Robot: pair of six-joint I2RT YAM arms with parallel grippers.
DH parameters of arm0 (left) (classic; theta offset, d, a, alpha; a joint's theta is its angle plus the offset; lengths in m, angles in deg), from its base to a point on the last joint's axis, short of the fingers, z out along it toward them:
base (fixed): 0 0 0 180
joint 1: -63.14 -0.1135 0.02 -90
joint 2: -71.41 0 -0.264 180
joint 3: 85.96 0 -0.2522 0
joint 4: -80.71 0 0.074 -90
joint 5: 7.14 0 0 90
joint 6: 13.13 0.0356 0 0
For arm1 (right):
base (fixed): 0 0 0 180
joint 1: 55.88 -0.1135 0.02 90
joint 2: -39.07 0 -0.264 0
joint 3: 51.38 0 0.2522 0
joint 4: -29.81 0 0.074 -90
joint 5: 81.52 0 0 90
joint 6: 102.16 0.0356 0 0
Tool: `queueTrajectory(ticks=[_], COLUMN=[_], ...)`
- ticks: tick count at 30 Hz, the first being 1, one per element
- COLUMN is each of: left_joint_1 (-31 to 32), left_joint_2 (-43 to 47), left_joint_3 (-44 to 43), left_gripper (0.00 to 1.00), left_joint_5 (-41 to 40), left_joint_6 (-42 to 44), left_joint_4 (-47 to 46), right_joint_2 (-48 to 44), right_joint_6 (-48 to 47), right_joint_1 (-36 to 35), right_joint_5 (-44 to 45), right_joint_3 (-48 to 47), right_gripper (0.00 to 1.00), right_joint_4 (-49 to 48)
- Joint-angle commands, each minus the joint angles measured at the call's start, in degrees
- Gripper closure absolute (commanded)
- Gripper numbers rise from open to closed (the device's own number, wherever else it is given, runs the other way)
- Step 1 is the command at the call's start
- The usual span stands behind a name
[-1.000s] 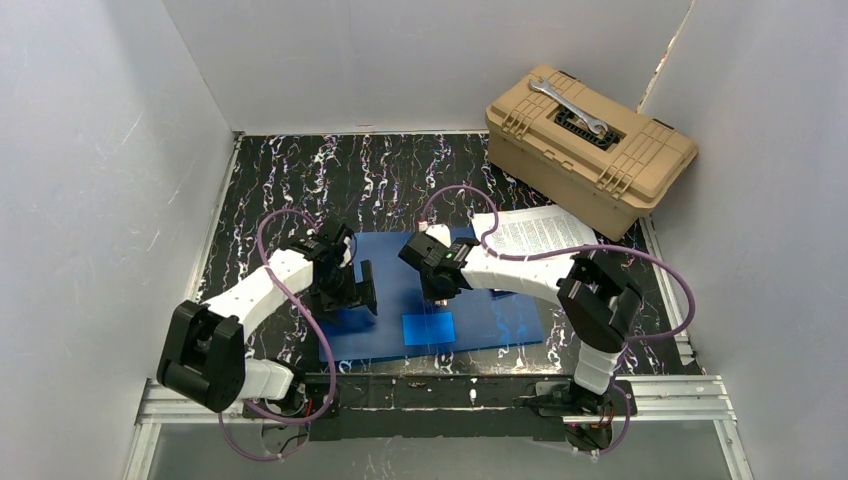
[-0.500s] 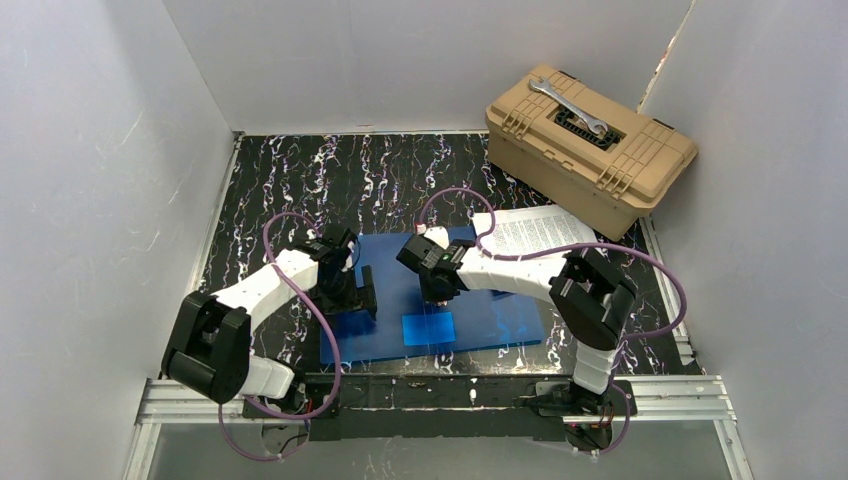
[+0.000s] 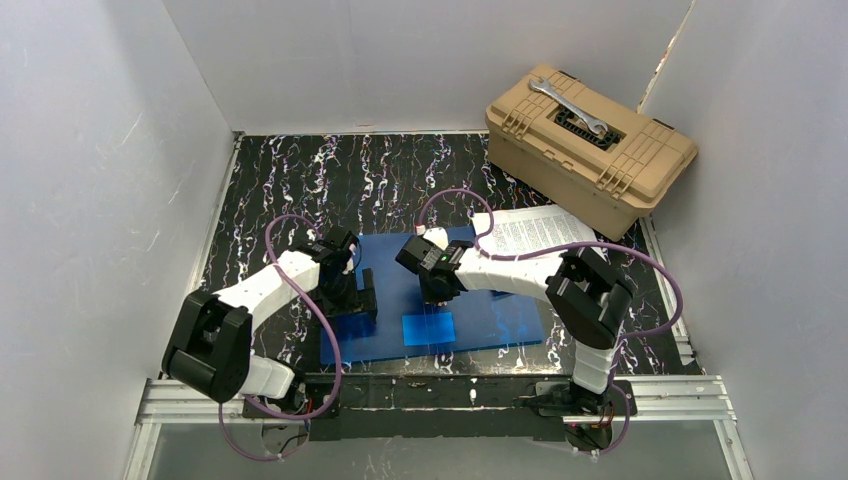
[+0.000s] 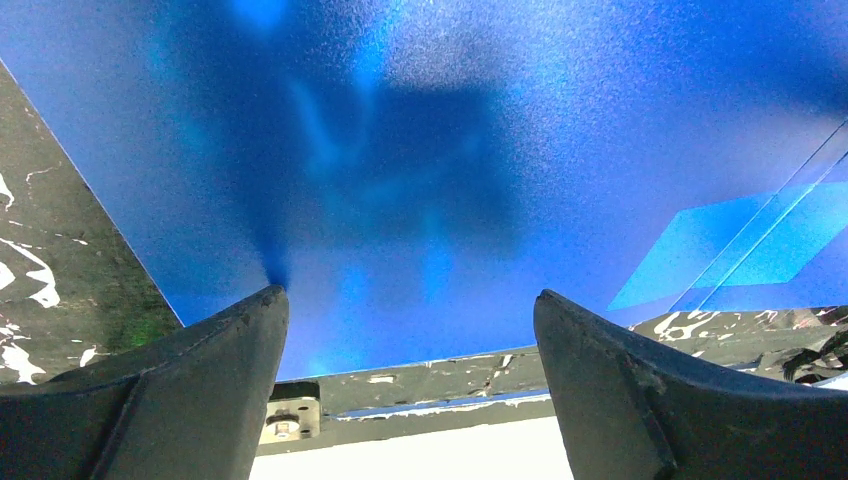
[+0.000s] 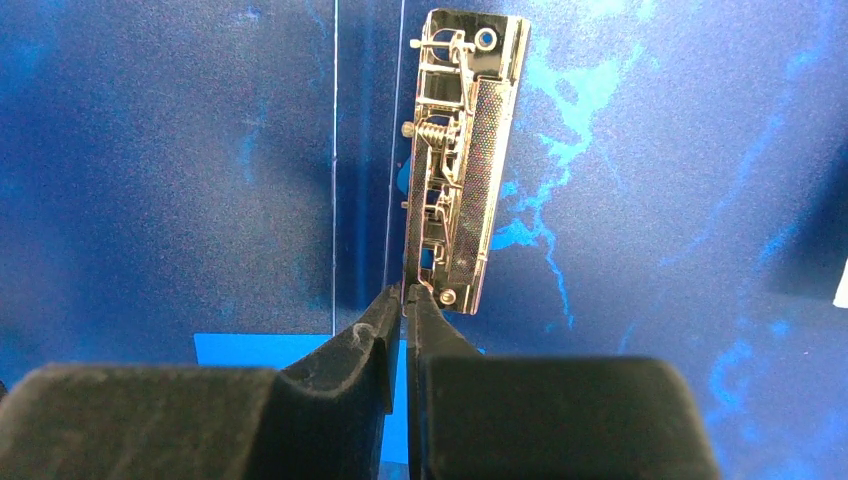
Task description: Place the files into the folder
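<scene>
Working the clamp of the opened folder, lower centre of the overhead view.
The left gripper, fingers spread wide and empty, sits low over the left cover, seemingly to pin it flat. The right gripper, fingers closed to a sliver, touches the near end of the metal clamp, likely to lift it. The files lie outside, between folder and toolbox, upper right.

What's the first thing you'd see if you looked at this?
A big shiny blue folder lies open flat in the middle of the table, with a silver clip beside its middle fold. A tan toolbox sits at the far right corner with a wrench on top.
</scene>
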Motion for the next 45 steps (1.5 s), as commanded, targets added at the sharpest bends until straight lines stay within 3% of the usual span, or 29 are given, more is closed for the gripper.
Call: queueTrajectory(ticks=[1, 23, 45], left_joint_1=[0.3, 0.3, 0.3], left_joint_2=[-0.9, -1.4, -3.5], left_joint_3=[0.5, 0.9, 0.9], left_gripper=[0.09, 0.09, 0.10], left_joint_5=[-0.6, -1.2, -2.1], left_joint_6=[-0.3, -0.2, -0.2], left_joint_4=[0.1, 0.0, 0.3], right_joint_2=[1.3, 5.0, 1.9], right_joint_6=[-0.8, -1.8, -1.0], right_joint_1=[-0.6, -3.4, -3.8], right_joint_5=[1.4, 5.2, 12.3], right_joint_3=[1.5, 4.3, 1.1], right_gripper=[0.85, 0.87, 0.89], right_joint_4=[0.5, 3.2, 8.9])
